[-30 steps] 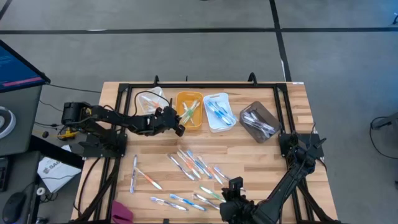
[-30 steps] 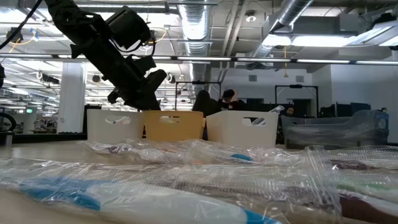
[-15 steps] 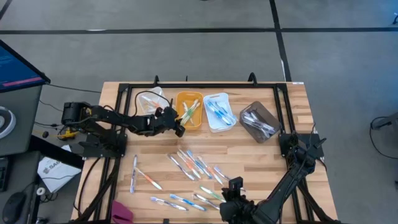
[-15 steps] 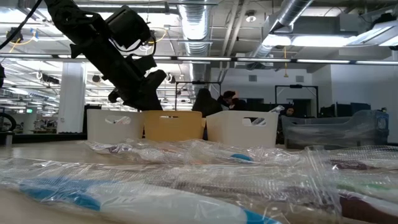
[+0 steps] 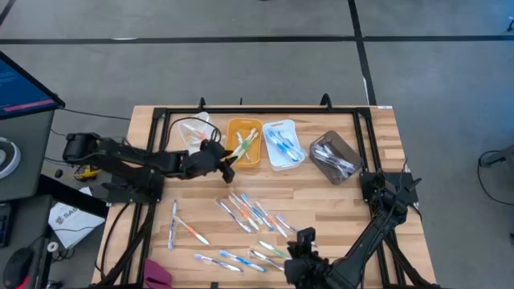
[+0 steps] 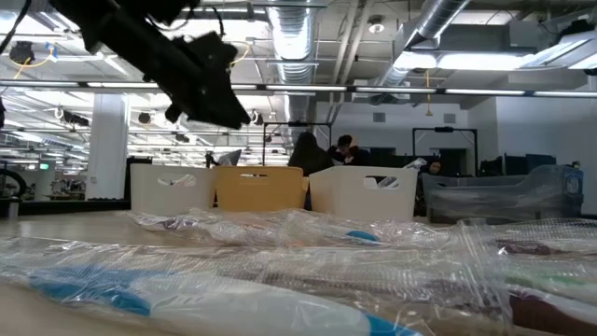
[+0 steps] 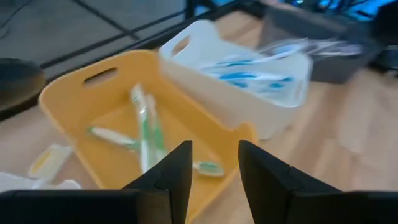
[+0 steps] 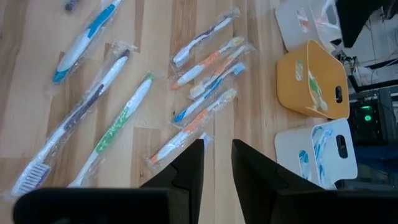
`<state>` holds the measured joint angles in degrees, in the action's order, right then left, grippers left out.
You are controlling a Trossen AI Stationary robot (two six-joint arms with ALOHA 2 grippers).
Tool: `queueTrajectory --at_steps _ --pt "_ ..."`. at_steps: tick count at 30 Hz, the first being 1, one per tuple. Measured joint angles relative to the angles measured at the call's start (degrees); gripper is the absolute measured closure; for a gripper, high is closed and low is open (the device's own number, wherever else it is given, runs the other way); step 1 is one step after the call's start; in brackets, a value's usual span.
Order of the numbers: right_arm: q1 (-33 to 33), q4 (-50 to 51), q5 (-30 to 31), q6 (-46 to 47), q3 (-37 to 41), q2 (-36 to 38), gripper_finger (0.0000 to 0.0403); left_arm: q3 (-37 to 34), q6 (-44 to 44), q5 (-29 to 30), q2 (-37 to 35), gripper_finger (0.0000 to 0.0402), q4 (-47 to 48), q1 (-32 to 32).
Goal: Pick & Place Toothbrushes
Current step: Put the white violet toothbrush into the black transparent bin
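Several wrapped toothbrushes [image 5: 249,213] lie flat and loose on the wooden table, also seen in the right wrist view as toothbrushes [image 8: 199,93]. A yellow bin [image 5: 245,156] holds green toothbrushes [image 7: 146,130] lying on its floor. A white bin [image 5: 281,158] holds blue ones. My left gripper [image 7: 214,152] hovers open and empty above the yellow bin's near left corner [image 5: 228,170]. My right gripper [image 8: 217,149] hangs open and empty over the loose brushes at the table's near side [image 5: 304,236].
A grey bin [image 5: 336,157] with clear-wrapped items stands at the far right, and another white bin [image 5: 193,132] at the far left. A black frame [image 5: 265,111] runs round the table. Pink cloth [image 5: 158,274] lies at the near left corner.
My left gripper has risen. The toothbrushes and bins have stayed where they were.
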<state>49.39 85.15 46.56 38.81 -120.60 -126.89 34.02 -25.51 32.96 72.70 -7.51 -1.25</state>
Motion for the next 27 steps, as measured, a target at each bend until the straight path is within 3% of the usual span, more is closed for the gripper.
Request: queueTrajectory --at_steps 6,11,17,23,27 --pt "0.0 0.77 -0.02 0.27 0.0 0.0 0.0327 0.0 1.64 -0.06 -3.9 0.0279 0.67 -5.31" --pt "0.07 5.14 -2.17 6.29 0.09 0.04 0.0327 0.0 -0.15 -0.07 -5.17 0.0277 3.91 -9.2" --pt "1.01 4.92 -4.29 5.9 2.55 0.63 0.0327 0.0 -0.4 -0.06 -5.33 0.028 7.58 -13.51" --pt "2.85 4.74 -10.39 0.42 6.08 0.9 0.0327 -0.02 -3.72 -0.06 -5.3 0.0281 9.23 -17.4" --pt "4.73 4.8 -10.38 0.42 10.22 5.14 0.0327 -0.02 -3.87 -0.06 -5.3 0.0279 9.25 -19.06"
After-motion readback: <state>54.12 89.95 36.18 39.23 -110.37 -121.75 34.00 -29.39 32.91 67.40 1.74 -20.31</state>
